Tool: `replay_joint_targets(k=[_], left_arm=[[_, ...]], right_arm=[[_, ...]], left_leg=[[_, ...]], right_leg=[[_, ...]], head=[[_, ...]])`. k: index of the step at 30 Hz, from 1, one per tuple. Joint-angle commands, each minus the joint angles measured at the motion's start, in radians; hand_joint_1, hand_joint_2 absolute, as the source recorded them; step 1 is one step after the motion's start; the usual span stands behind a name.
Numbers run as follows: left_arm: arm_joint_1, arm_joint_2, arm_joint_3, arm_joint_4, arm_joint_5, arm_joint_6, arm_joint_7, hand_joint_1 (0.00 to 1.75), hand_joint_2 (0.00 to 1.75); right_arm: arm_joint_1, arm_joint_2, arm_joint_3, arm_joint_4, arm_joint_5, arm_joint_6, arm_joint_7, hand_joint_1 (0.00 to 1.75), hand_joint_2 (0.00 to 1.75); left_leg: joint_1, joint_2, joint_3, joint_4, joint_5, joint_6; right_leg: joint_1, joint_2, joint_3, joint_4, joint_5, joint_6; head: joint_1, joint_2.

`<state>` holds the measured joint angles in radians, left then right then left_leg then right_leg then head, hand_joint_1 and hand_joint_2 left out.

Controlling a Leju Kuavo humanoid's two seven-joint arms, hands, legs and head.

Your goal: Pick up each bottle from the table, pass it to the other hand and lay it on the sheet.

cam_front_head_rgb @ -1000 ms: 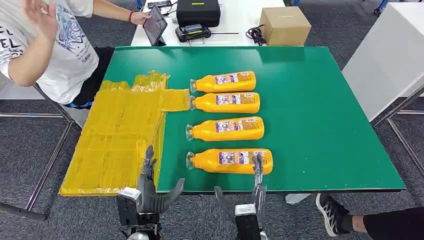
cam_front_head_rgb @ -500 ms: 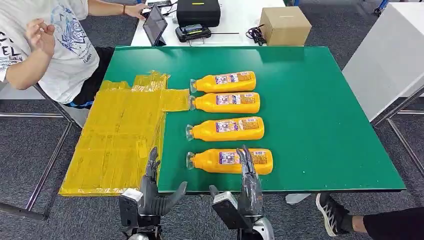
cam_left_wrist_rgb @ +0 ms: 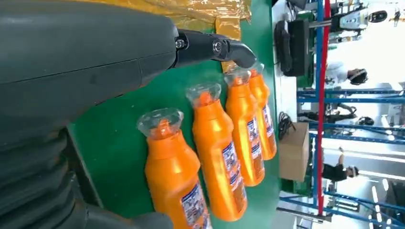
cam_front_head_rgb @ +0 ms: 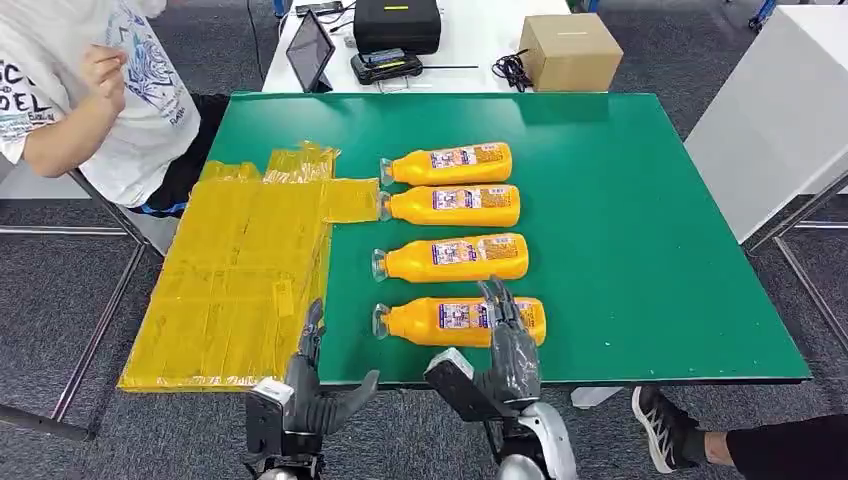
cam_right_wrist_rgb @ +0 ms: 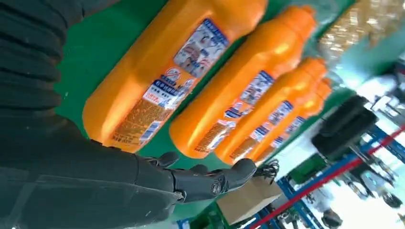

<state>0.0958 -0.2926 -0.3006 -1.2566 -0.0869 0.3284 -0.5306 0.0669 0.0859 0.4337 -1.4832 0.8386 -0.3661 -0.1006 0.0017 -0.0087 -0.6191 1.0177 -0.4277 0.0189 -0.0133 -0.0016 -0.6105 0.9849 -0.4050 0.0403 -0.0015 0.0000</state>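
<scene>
While four orange bottles lie on their sides in a row on the green desk (cam_front_head_rgb: 640,220), none is seen on the yellow sheet (cam_front_head_rgb: 230,280), so the task is judged to be at its very start, with all four transfers left. The nearest bottle (cam_front_head_rgb: 455,322) is lain close to the near edge of the desk, its clear cap turned left toward the sheet; beyond it the second bottle (cam_front_head_rgb: 452,258), the third bottle (cam_front_head_rgb: 450,205) and the farthest bottle (cam_front_head_rgb: 447,164) are lined up the same way, each just beside the next. The sheet is spread over the left part of the desk and is seen overhanging its left edge. The right hand (cam_front_head_rgb: 505,345) is placed over the right end of the nearest bottle, its fingers apart and stretched out above the label; nothing is held, and whether the bottle is touched cannot be told. The left hand (cam_front_head_rgb: 315,390) is raised at the near edge of the desk, beside the sheet's near right corner, fingers spread and empty. The first pick is judged to be the step in hand. A person in a white shirt (cam_front_head_rgb: 90,90) is seated at the far left.
</scene>
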Motion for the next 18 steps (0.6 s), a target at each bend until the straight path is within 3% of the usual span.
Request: replay_joint_targets(k=[1,18], left_arm=[[-0.014,-0.004,0.031,0.043,-0.012,-0.002,0.013,0.00,1.75],[-0.034,-0.011,0.052,0.084,-0.047,-0.041,0.032,0.00,1.75]], right_arm=[[-0.044,-0.058,0.003,0.024,0.039,0.037,0.044,0.00,1.75],[-0.218,-0.142,0.054,0.235,0.058,0.219,0.175,0.00,1.75]], left_leg=[[0.000,0.001,0.003,-0.001,-0.001,-0.001],[0.000,0.002,0.004,-0.002,-0.001,-0.001]], right_leg=[[0.000,0.000,0.003,-0.001,-0.001,-0.001],[0.000,0.002,0.004,-0.002,0.000,-0.001]], head=[[0.000,0.000],[0.000,0.000]])
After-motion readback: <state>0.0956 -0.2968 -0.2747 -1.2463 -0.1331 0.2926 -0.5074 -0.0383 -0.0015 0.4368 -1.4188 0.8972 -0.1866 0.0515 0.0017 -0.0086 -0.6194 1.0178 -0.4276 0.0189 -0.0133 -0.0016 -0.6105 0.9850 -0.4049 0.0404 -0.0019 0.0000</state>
